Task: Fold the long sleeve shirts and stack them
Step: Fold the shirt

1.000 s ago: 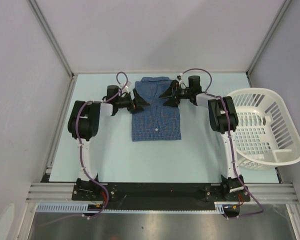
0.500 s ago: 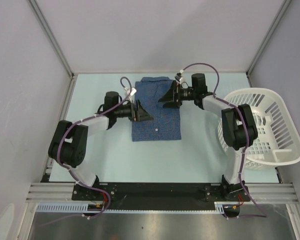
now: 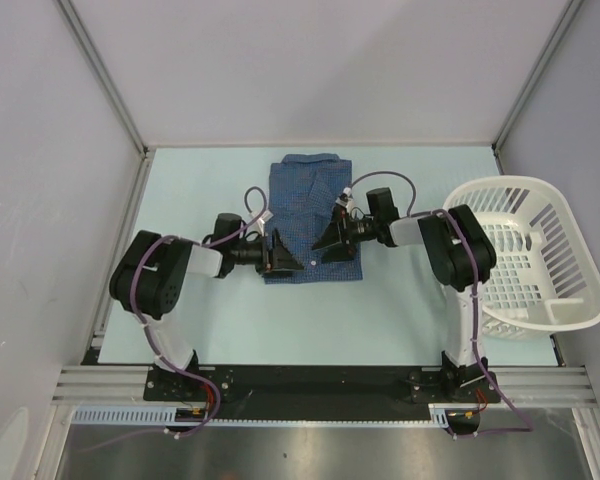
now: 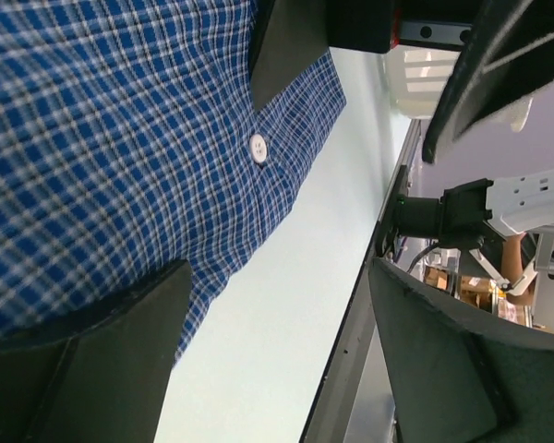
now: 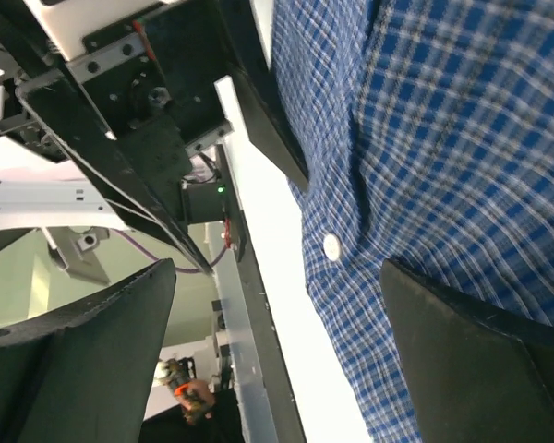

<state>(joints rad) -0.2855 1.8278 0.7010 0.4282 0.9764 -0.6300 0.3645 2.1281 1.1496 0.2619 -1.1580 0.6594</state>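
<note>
One blue checked long sleeve shirt [image 3: 313, 205] lies folded into a rectangle on the pale table, collar at the far end, a white button near its front hem. It fills the left part of the left wrist view [image 4: 120, 138] and the right part of the right wrist view [image 5: 443, 138]. My left gripper [image 3: 283, 260] is open at the shirt's front left corner. My right gripper [image 3: 332, 240] is open at the shirt's front right part. The two grippers face each other across the hem. One finger [image 4: 83, 360] of the left gripper and one finger [image 5: 480, 360] of the right gripper lie over the cloth. Neither holds anything.
A white slatted laundry basket [image 3: 525, 255] stands at the right edge of the table, close to the right arm's elbow. Grey walls enclose the table on three sides. A black rail [image 3: 320, 385] with the arm bases runs along the near edge.
Both grippers have moved toward me along the shirt's sides, from its collar half to its front hem. The arms have folded back. The shirt lies as before.
</note>
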